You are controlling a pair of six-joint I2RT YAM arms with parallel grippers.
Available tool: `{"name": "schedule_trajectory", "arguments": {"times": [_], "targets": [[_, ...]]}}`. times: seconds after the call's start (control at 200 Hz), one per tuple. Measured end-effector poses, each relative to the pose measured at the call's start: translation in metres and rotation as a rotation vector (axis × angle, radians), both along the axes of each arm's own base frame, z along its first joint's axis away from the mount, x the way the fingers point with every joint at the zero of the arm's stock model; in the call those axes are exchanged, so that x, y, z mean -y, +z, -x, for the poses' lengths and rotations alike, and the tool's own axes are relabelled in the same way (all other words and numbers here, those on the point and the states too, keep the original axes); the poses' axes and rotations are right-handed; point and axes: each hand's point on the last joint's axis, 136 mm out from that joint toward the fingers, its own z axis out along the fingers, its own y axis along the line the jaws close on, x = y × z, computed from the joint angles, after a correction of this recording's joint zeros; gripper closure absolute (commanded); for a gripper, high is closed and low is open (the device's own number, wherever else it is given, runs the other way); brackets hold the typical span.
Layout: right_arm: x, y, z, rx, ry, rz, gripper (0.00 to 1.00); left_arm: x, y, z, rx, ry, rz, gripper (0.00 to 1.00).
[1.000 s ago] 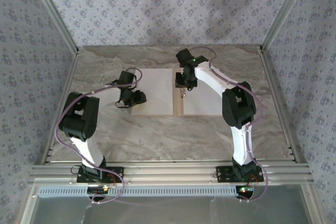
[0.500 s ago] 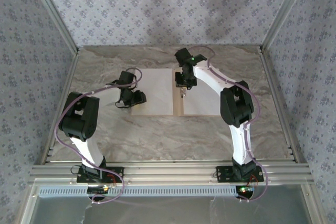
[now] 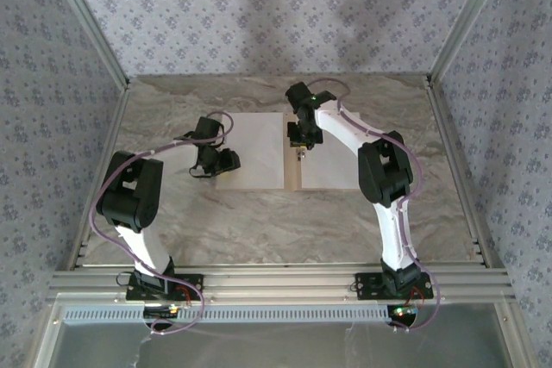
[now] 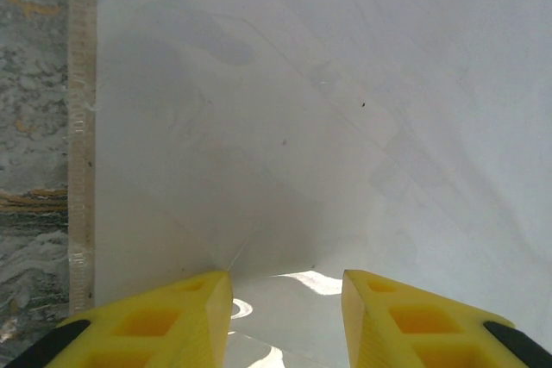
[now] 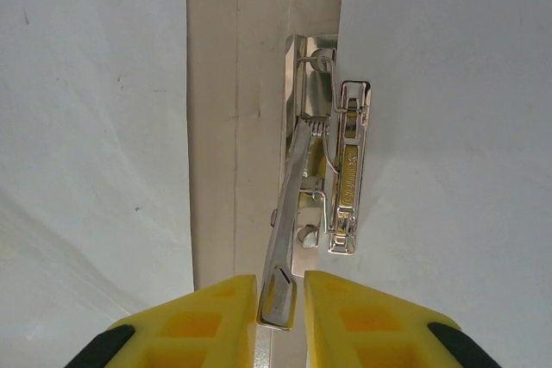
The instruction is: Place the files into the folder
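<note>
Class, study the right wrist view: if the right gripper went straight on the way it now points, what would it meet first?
The right gripper would meet the clip lever, which sits between its fingertips, then the metal clip on the spine of the folder. Depth is unclear.
</note>
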Motion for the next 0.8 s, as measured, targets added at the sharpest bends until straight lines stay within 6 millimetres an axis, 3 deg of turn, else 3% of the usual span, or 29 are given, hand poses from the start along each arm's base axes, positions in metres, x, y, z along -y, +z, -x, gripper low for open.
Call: {"name": "schedule_trajectory", "arguments": {"times": [0.22, 0.8], "targets": [[-0.001, 0.004, -0.002, 0.003, 0.007, 0.001, 0.70, 0.000, 0.000, 0.000, -0.002, 0.004, 0.001, 0.61], [-0.002, 0.010, -0.005, 0.005, 0.014, 0.006, 0.76, 0.000, 0.000, 0.000, -0.002, 0.006, 0.002, 0.61]]}}
